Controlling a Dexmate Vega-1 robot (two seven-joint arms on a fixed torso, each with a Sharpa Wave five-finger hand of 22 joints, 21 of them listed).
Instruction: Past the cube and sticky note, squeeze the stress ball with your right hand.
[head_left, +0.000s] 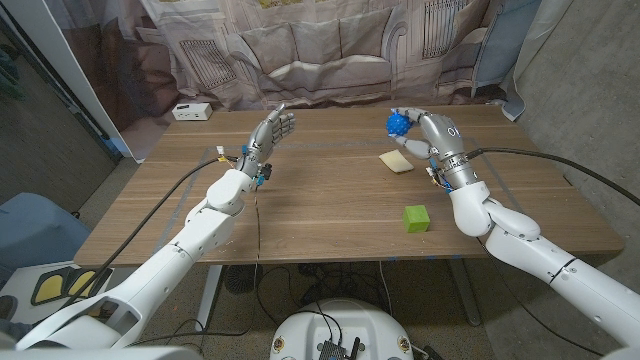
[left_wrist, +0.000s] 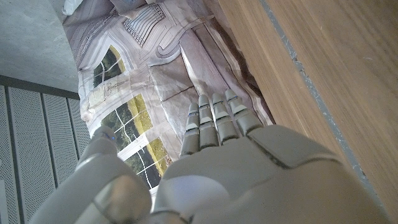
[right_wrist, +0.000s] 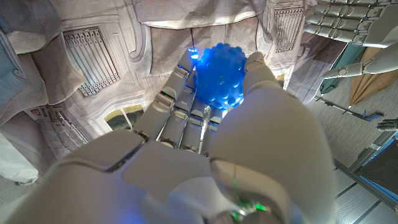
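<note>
The squeeze step was judged under way: the blue stress ball (head_left: 398, 124) was clasped in the right hand (head_left: 424, 135), beyond the green cube (head_left: 417, 218) and sticky note (head_left: 396, 162). Firmer closing was called for next. The left hand (head_left: 270, 133) was held empty, fingers apart.

The right robot hand (head_left: 425, 135) covers part of the blue stress ball (head_left: 399, 125), so how far the ball is pressed in cannot be told. In the right wrist view the thumb hides the ball's right side. The white box (head_left: 191, 111) at the table's (head_left: 300, 215) far left is too small to identify.
</note>
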